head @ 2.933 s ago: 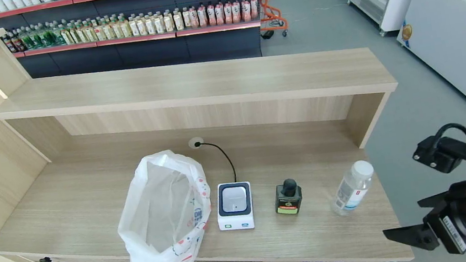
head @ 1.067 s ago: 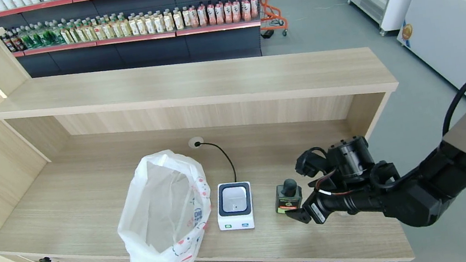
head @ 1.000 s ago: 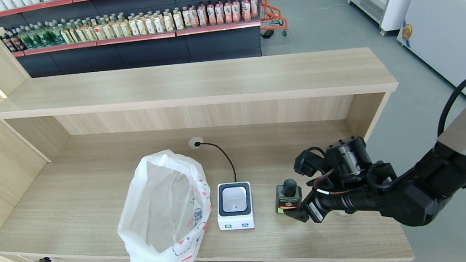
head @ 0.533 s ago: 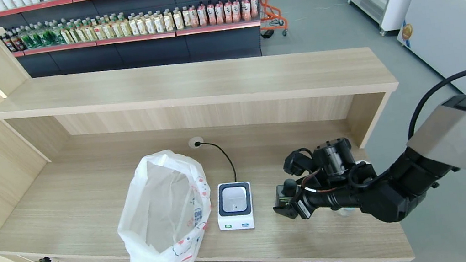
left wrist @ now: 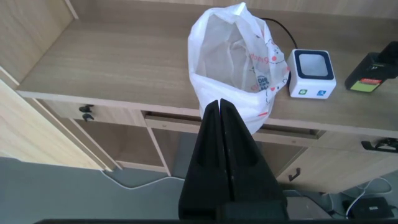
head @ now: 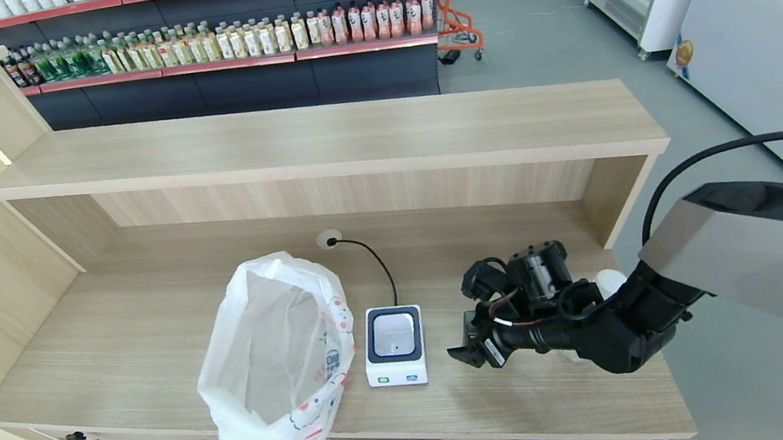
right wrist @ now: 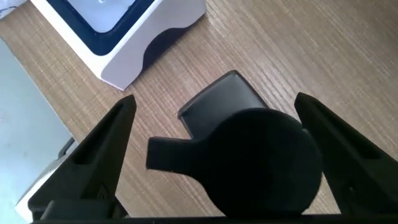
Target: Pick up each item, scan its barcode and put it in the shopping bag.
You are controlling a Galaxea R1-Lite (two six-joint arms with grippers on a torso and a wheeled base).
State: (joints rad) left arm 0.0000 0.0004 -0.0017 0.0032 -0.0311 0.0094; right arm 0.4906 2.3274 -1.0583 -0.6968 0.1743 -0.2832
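Head view. Standing open on the wooden counter point(head: 146, 342), toward its near edge: a white shopping bag point(head: 277, 361). Just right of it, a white scanner point(head: 395, 345), dark window facing up, with a black cable point(head: 375, 257) running away to a hole farther back in the counter. Right of the scanner, low over the wood, the right gripper point(head: 466, 347) at the dark bottle point(head: 470, 328). Bottle mostly covered by the wrist, cap hidden, a sliver of its left side left to see. Finger spread hard to judge from this angle. Farther right, behind the arm, a clear water bottle point(head: 606, 282): white cap peeking out, body almost wholly hidden.

Left wrist view. Pressed together and pinching nothing, the left gripper point(left wrist: 219, 111), hanging off the counter's near side in front of the drawers point(left wrist: 93, 112). Beyond it the shopping bag point(left wrist: 236, 68), mouth open, then the scanner point(left wrist: 311, 73) to its right. Farther right again the dark bottle point(left wrist: 368, 79), green and orange label in sight, partly cut off by the frame.

Right wrist view. Spread wide, the right gripper point(right wrist: 214, 102), one of its fingers point(right wrist: 93, 162) on each side of the dark bottle point(right wrist: 261, 162). Bottle seen from above: round black cap with a nozzle, label hidden. Left finger not touching the bottle; contact between right finger and bottle impossible to tell. Left of the bottle, a corner of the scanner point(right wrist: 143, 37), the rest cut off.
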